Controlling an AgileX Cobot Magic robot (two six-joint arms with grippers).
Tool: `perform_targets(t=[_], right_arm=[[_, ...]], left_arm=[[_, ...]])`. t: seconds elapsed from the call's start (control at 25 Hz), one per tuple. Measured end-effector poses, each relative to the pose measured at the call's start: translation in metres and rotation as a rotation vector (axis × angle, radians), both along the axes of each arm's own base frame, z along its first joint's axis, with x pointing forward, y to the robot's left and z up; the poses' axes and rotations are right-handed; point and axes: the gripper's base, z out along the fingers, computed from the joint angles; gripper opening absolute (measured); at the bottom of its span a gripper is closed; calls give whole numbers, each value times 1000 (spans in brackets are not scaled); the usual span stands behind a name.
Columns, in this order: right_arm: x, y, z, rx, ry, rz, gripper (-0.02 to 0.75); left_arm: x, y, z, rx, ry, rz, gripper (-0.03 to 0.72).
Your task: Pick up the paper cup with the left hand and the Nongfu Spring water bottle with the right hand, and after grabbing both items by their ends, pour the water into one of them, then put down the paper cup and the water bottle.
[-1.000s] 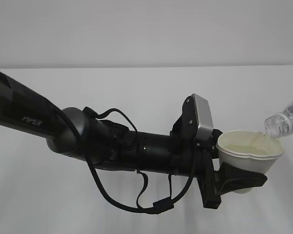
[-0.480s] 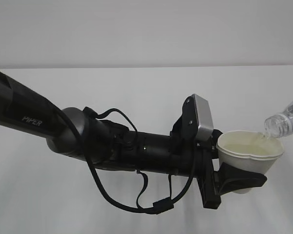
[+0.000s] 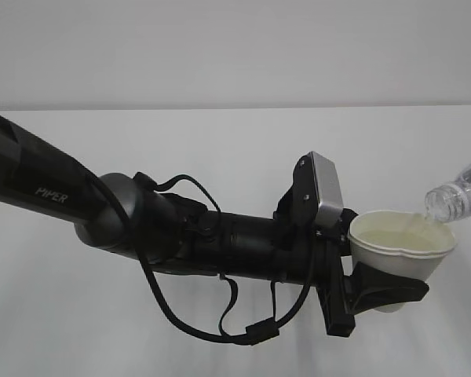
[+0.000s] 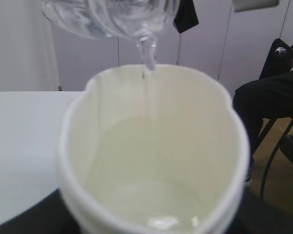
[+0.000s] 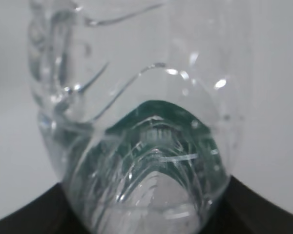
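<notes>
Left gripper (image 3: pixel 377 294): at the end of the black arm (image 3: pixel 47 184) marked PIPER, its jaws clamped on the lower part of the paper cup (image 3: pixel 400 247), which is held off the table (image 3: pixel 220 157).
Cup: squeezed out of round at the rim, mouth up; clear water (image 4: pixel 151 165) lies inside it.
Bottle (image 3: pixel 458 196): just past the cup's far rim, tilted with its open neck down over that rim; a thin stream (image 4: pixel 147 61) runs from the neck into the cup.
Right gripper: only dark jaw edges show in its wrist view, on either side of the bottle's base (image 5: pixel 146 195), gripping it.
Background: a seated person (image 4: pixel 268 97) beyond the table.
</notes>
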Motion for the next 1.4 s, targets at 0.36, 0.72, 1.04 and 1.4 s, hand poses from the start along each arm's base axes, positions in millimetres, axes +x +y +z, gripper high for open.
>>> perform_targets(t=[0.36, 0.72, 1.04, 1.4], right_arm=[[0, 0, 0, -2, 0, 1, 420], [0, 0, 0, -22, 3, 12, 420], [0, 0, 0, -24, 3, 14, 420], [0, 0, 0, -30, 4, 17, 420]], left_arm=[[0, 0, 0, 2, -2, -4, 400], [-1, 0, 0, 5, -5, -10, 400], [-1, 0, 0, 5, -5, -10, 400], [-1, 0, -1, 5, -6, -11, 400]])
